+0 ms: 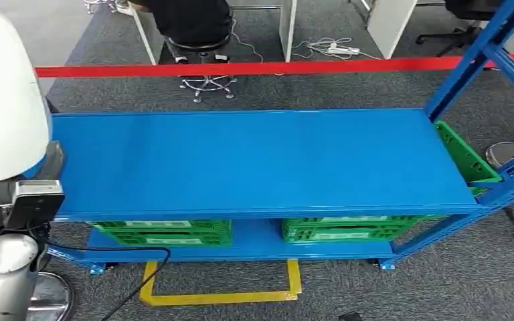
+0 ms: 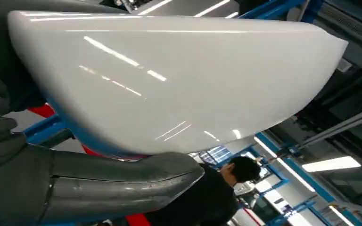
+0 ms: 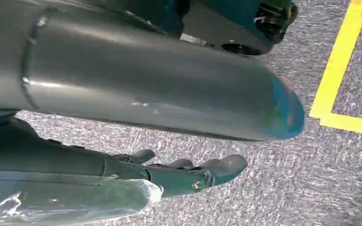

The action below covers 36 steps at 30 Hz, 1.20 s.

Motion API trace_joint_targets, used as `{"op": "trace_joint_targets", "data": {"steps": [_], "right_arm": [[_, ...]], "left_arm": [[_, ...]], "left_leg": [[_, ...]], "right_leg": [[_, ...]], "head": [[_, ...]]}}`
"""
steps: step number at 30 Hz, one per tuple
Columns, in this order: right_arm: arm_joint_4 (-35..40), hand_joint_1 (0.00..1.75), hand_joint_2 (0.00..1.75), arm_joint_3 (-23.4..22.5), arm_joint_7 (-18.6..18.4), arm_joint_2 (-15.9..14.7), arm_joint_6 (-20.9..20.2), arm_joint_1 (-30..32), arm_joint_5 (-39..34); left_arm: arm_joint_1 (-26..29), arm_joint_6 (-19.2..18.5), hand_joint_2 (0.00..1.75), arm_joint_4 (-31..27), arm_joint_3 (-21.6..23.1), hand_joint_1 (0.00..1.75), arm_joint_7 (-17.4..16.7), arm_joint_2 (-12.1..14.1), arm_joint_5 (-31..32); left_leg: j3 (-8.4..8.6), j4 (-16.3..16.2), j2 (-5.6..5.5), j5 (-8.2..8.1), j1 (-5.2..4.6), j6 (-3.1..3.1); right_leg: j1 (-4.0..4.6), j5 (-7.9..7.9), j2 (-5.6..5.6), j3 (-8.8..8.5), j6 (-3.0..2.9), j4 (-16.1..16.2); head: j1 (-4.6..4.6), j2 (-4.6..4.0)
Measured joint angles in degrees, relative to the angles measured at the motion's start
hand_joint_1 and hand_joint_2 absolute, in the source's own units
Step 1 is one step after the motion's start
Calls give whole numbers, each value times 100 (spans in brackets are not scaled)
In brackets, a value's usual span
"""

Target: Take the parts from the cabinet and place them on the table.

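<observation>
Left robot hand [image 2: 75, 188] gripping white curved part [image 2: 169, 80] beside blue shelf [image 1: 254, 160], right robot hand [image 3: 188, 172] open over carpet; could slip from the glossy shell if tilted.

blue shelf [image 1: 254, 160], green crates [image 1: 164, 233] beneath

The blue shelf [image 1: 254, 160] hides most of the green crates [image 1: 164, 232] beneath it. The white part [image 2: 169, 80] runs off the head view's left edge, covering the left hand's fingers [image 2: 122, 183].
</observation>
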State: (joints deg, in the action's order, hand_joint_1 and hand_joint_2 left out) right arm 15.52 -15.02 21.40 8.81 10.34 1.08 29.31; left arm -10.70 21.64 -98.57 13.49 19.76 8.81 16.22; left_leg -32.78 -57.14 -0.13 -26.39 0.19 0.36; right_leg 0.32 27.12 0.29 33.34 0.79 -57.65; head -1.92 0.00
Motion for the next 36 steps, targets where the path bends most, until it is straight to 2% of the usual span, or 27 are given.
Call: {"op": "trace_joint_targets", "data": {"steps": [1,2,4,5,6,7,8,10,11,14,16,17,19,20,21,22,23,25,26,27,29,30,31,32,33,35,36], "right_arm": [[0,0,0,0,2,-2,0,-1,0],[-2,0,0,0,2,0,2,-6,0],[-2,0,0,0,0,0,2,3,0],[-2,0,0,0,0,-2,2,8,-2],[-2,0,0,-2,-4,0,2,14,-2],[-2,0,0,-2,-7,-2,2,16,-2],[-2,0,0,-2,-9,-2,2,14,-2],[-2,0,0,-4,-15,-2,4,2,0],[-2,0,0,-4,-26,-2,4,-14,0],[-2,0,0,-9,-55,-2,20,12,0],[-2,0,0,-11,-68,-2,28,26,0],[-2,0,0,-13,-68,-2,42,22,0],[-2,0,0,-17,-68,-2,52,21,0],[-2,0,0,-22,-70,-2,66,25,-2],[-2,0,0,-31,-81,-2,70,30,-4],[-2,0,0,-46,-85,-2,74,38,-9],[-2,0,0,-55,-85,-2,74,39,-11],[-2,0,0,-59,-85,-2,76,32,-11],[-2,0,0,-61,-85,-2,76,31,-13],[-2,0,0,-63,-83,-2,81,29,-13],[-2,0,0,-63,-85,-2,81,38,-13],[-2,0,0,-65,-85,-2,81,41,-13],[-2,0,0,-66,-85,-2,83,38,-15],[-2,0,0,-68,-85,-2,87,41,-15],[-2,0,0,-70,-85,-2,87,39,-15],[-2,0,0,-81,-85,-2,87,40,-15],[-2,0,0,-85,-85,-2,87,44,-15]], "left_arm": [[-4,0,175,-16,0,175,0,0,4],[-7,0,175,-31,-2,175,7,0,4],[7,2,175,-31,-2,175,7,-13,-58],[19,-15,175,-31,-2,175,7,-26,-164],[36,-68,175,-31,-2,175,4,-61,-335],[53,-120,175,-31,-2,175,7,-88,-536],[68,-157,175,-31,0,175,20,-116,-702],[97,-238,175,-59,0,175,91,-155,-920],[113,-265,175,-88,0,175,125,-166,-1008],[175,-297,175,-144,0,175,196,-192,-1193],[285,-256,175,-218,-11,175,251,-221,-1211],[313,-225,175,-239,-17,175,286,-230,-1207],[377,-179,175,-256,-17,175,306,-247,-1187],[445,-162,175,-263,-17,175,308,-260,-1182],[496,-149,175,-265,-17,175,315,-264,-1167],[551,-138,175,-265,-17,175,321,-269,-1147],[569,-118,175,-269,-15,175,328,-275,-1123],[582,-61,175,-304,-15,175,356,-280,-1038],[584,-39,175,-333,-15,175,367,-282,-1010],[589,-31,175,-345,-15,175,374,-284,-984],[638,2,175,-365,-17,175,374,-284,-975],[656,7,175,-370,-17,175,376,-284,-968],[656,15,175,-378,-17,175,376,-289,-960],[653,17,175,-389,-17,175,378,-302,-949],[656,20,175,-402,-17,175,385,-304,-940],[675,35,175,-405,-20,175,385,-302,-916],[684,35,175,-405,-17,175,385,-304,-907]], "left_leg": [[14,10,5,13,17,23],[14,10,10,5,18,50],[11,8,14,6,8,66],[11,6,14,4,4,70],[16,5,14,2,2,72],[21,4,11,-2,2,75],[29,3,6,-5,2,75],[53,1,-3,-27,3,42],[35,-6,-2,-41,-38,15],[19,-14,1,-22,-20,-51],[13,-79,-1,-132,-7,-119],[-87,-305,0,-310,-6,-148],[-480,-1168,0,-745,12,-186],[-679,-1577,0,-893,13,-198],[-760,-1738,0,-911,15,-203],[-742,-1676,0,-789,19,-203],[-621,-1417,0,-585,20,-194],[-182,-550,1,-107,20,-165],[-7,-187,-1,-34,15,-142],[44,-66,-1,-55,2,-128],[-11,-106,-3,-48,-17,-78],[-14,-92,-3,-27,-24,-38],[-10,-34,8,20,15,28],[-27,-34,22,46,10,64],[-57,-35,24,66,9,97],[-139,-38,34,122,-14,130],[-186,-40,34,157,-25,132]], "right_leg": [[-11,92,5,85,26,-105],[-16,269,-4,211,51,-379],[-38,705,-5,662,84,-1351],[-39,814,-7,843,95,-1710],[-40,784,-6,915,99,-1823],[-43,605,-7,832,96,-1632],[-43,365,-7,641,86,-1236],[-44,-64,-13,111,50,-172],[-24,36,-11,4,32,-42],[-9,21,20,5,-27,-23],[-48,-26,17,-31,-106,43],[-52,-28,19,-36,-125,49],[-47,-26,13,-40,-148,46],[-46,-25,11,-38,-149,45],[-46,-25,12,-38,-148,43],[-45,-26,14,-40,-148,38],[-46,-25,16,-38,-147,29],[-46,-19,20,-44,-138,8],[-30,-11,21,-32,-121,-2],[1,-3,33,-2,-97,-46],[-17,-41,17,30,-38,-34],[-26,-57,16,28,-5,-28],[-21,-18,19,44,22,-54],[-32,161,15,135,43,-182],[-37,443,11,251,62,-523],[-51,939,7,583,94,-1441],[-51,1055,7,675,100,-1747]], "head": [[-2,0],[-37,0],[-31,0],[-46,0],[-33,0],[-42,0],[-37,0],[-42,0],[-39,0],[-31,0],[-29,0],[9,0],[11,0],[11,0],[15,0],[11,0],[13,0],[15,0],[13,0],[9,0],[6,0],[2,0],[9,0],[-6,0],[-29,0],[-24,0],[-35,0]]}}
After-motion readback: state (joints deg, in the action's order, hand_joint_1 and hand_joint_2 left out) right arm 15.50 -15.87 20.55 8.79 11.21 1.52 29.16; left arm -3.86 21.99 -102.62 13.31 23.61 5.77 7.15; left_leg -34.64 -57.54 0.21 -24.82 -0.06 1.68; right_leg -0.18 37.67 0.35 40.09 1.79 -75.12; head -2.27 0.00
